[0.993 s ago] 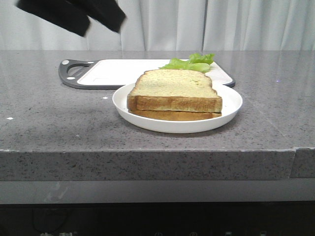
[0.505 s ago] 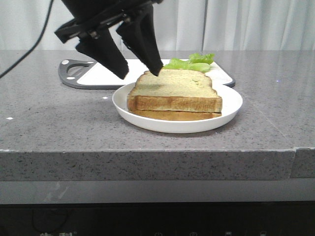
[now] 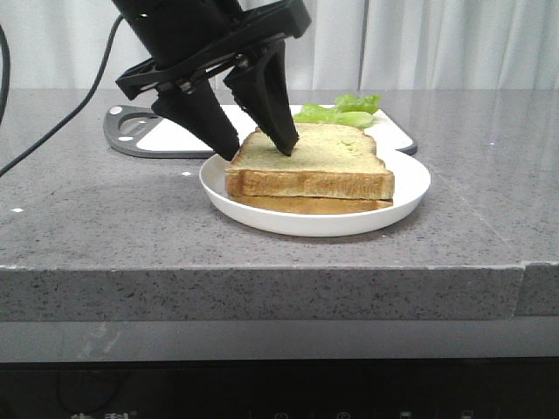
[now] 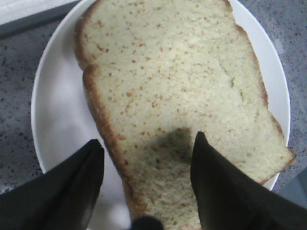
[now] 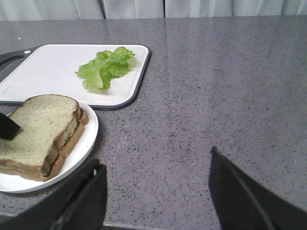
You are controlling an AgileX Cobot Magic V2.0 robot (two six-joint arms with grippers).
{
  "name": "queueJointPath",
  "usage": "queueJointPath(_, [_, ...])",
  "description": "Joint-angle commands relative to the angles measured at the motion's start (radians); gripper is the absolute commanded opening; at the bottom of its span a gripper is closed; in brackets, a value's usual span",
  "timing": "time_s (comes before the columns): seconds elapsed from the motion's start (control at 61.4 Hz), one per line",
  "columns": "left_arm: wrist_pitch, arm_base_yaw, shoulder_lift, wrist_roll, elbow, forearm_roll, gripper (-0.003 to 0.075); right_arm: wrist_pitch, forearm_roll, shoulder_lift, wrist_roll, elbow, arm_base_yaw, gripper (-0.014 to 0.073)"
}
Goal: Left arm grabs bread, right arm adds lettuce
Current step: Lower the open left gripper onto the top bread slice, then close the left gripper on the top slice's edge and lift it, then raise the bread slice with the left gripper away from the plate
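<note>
The bread [image 3: 319, 157] is the thick top slice of a two-slice stack on a white plate [image 3: 410, 194]. My left gripper [image 3: 258, 154] is open and straddles the bread's left crust. One finger [image 3: 208, 122] is over the plate outside the crust, and the other [image 3: 271, 100] has its tip at the bread's top face. In the left wrist view the gripper [image 4: 148, 141] spans the crust of the bread [image 4: 172, 81]. The lettuce [image 3: 342, 112] lies on the cutting board behind. My right gripper [image 5: 156, 158] is open and empty over bare counter, right of the plate [image 5: 84, 143]. The lettuce [image 5: 104, 68] is far ahead of it.
A thinner, darker slice [image 3: 306, 206] lies under the bread. A white cutting board [image 3: 201, 129] with a dark rim and handle sits behind the plate. A black cable [image 3: 61, 122] trails from the left arm. The grey counter's front edge [image 3: 262, 271] is near.
The left gripper has come down from the upper left onto the bread's left side. Its fingers are now lower and around the crust. The bread and lettuce have not moved.
</note>
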State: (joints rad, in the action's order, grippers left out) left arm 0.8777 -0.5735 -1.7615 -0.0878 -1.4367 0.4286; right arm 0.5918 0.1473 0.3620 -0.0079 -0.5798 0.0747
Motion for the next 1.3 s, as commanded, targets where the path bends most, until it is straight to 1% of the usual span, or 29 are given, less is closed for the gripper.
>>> queueJointPath(0.0, [-0.034,-0.005,0.037,0.010,-0.032,0.033,0.0407,-0.082,-0.001,0.016,-0.005,-0.027,-0.003,0.0479])
queueJointPath(0.179, [-0.030,-0.005,0.024,0.010,-0.032,0.033,0.0397,-0.081,-0.001,0.016,-0.005,-0.027,-0.003,0.0479])
queueJointPath(0.277, [-0.030,-0.001,0.026,0.010,-0.032,0.033,0.0365,-0.079,-0.001,0.016,-0.005,-0.027,-0.003,0.0479])
queueJointPath(0.505, [-0.030,-0.001,0.026,0.010,-0.032,0.033,0.0231,-0.069,-0.001,0.016,-0.005,-0.027,-0.003,0.0479])
queueJointPath(0.667, [-0.030,-0.001,0.026,0.010,-0.032,0.031,0.0100,-0.071,-0.001,0.016,-0.005,-0.027,-0.003,0.0479])
queueJointPath(0.846, [-0.028,-0.001,0.029,0.010,-0.032,0.029,-0.0022,-0.071,-0.001,0.016,-0.005,-0.027,-0.003,0.0479])
queueJointPath(1.058, [-0.028,-0.001,0.092,0.008,-0.049,0.011,-0.0020,-0.071,-0.001,0.016,-0.005,-0.027,-0.003,0.0479])
queueJointPath(1.286, [-0.034,0.031,0.256,0.008,-0.055,-0.018,-0.0020,-0.073,-0.001,0.016,-0.005,-0.027,-0.003,0.0479])
